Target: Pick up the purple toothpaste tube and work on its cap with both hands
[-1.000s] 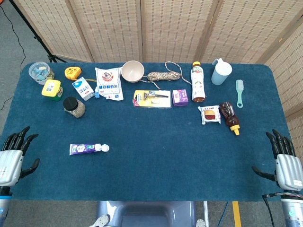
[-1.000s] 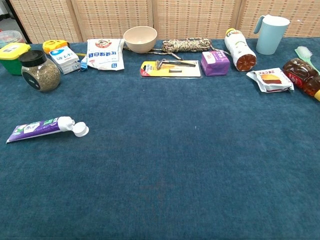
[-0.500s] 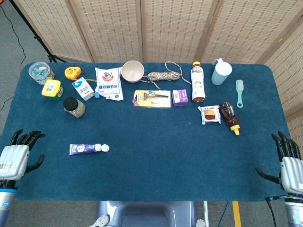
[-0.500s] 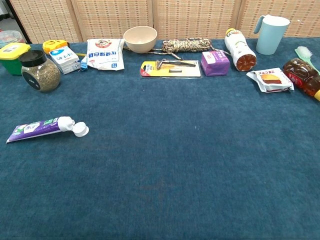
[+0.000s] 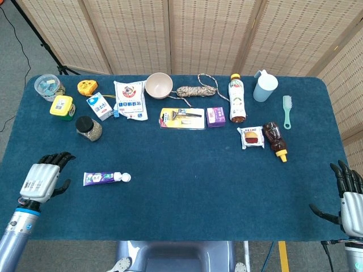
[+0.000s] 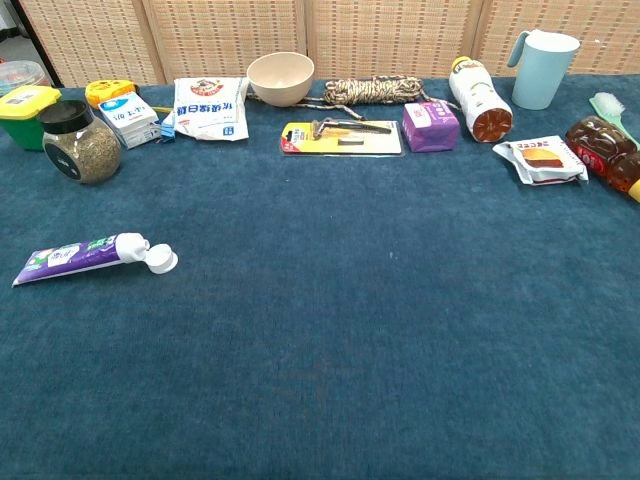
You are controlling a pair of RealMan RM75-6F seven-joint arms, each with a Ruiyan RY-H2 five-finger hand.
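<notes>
Left hand [image 5: 42, 181], lower left of the head view: fingers spread, holding nothing. The tube [image 5: 102, 178] lies flat just to its right, long axis left-right, cap [image 5: 126, 177] pointing away. Right hand [image 5: 350, 198], lower right, is likewise spread, empty and well apart; left is nearer.

Chest view: neither hand appears. Head view: the right hand [image 5: 353, 199] is cut by the right and bottom edges; its wrist is in frame. The left arm leaves the frame at the bottom-left corner. Chest view: the honey bottle [image 6: 606, 150] is clipped at the right edge, the yellow-lid jar [image 6: 22, 112] and the clear tub [image 6: 20, 75] at the left edge. Print on the tube [image 6: 85, 254] and the packets is too small to read
</notes>
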